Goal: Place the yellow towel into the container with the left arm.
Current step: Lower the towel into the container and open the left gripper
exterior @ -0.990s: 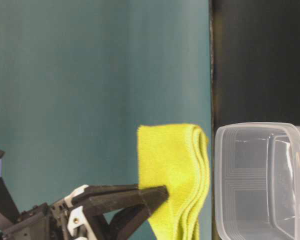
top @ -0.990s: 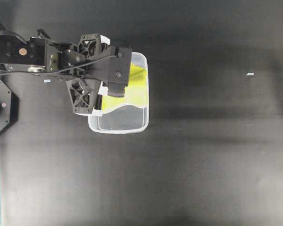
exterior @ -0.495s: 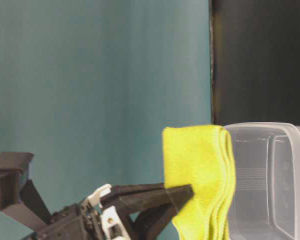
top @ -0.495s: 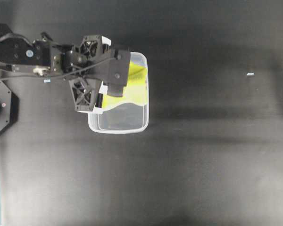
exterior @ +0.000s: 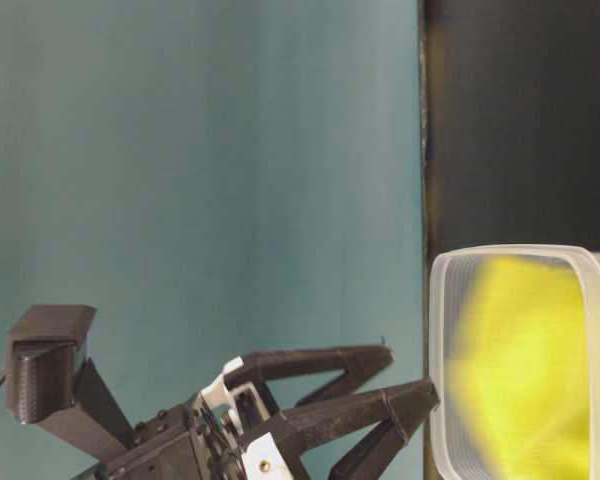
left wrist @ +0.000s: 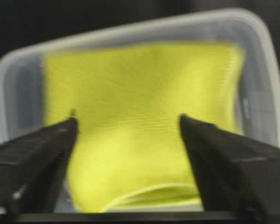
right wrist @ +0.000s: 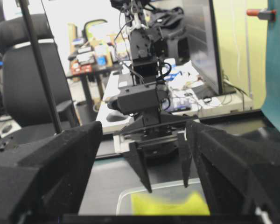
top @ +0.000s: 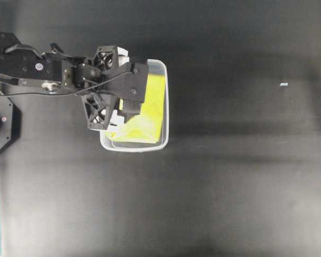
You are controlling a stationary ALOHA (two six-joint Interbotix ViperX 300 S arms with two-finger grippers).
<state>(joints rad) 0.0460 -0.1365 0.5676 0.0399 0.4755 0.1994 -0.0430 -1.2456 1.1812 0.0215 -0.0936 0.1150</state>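
Our left gripper [left wrist: 126, 123] hangs over the container [top: 164, 101] with its two black fingers [left wrist: 35, 154] spread wide apart and nothing between them; the yellow towel [left wrist: 140, 116] is let go. In the left wrist view we look straight down past those fingers and see the towel lying inside the tub, filling most of its floor, with one edge curled up in a fold nearest the camera. The picture there is a little blurred, so we cannot tell how flat the rest of the cloth lies.

From overhead, our left arm [top: 37, 72] reaches in from the left edge of the dark table [top: 230, 187], and its gripper covers the left part of the container. The towel [top: 150, 107] shows as a bright strip along the right side of the tub and across its lower end, all within the rim.

In the table-level view the gripper's fingers [exterior: 350, 400] point toward the container [exterior: 440, 350] and stand clearly parted, their tips near the tub's wall. The towel [exterior: 520, 370] shows through the clear plastic as a soft yellow blur.

Our right gripper [right wrist: 142, 154] is seen only in its own wrist view, where its two broad black fingers [right wrist: 46, 172] frame the scene, standing well apart and holding nothing. Between them we see the left arm [right wrist: 142, 93] facing us above the container [right wrist: 126, 198] with the towel [right wrist: 165, 204] in it. A small white scrap [top: 283, 84] lies on the table, well apart to the right.
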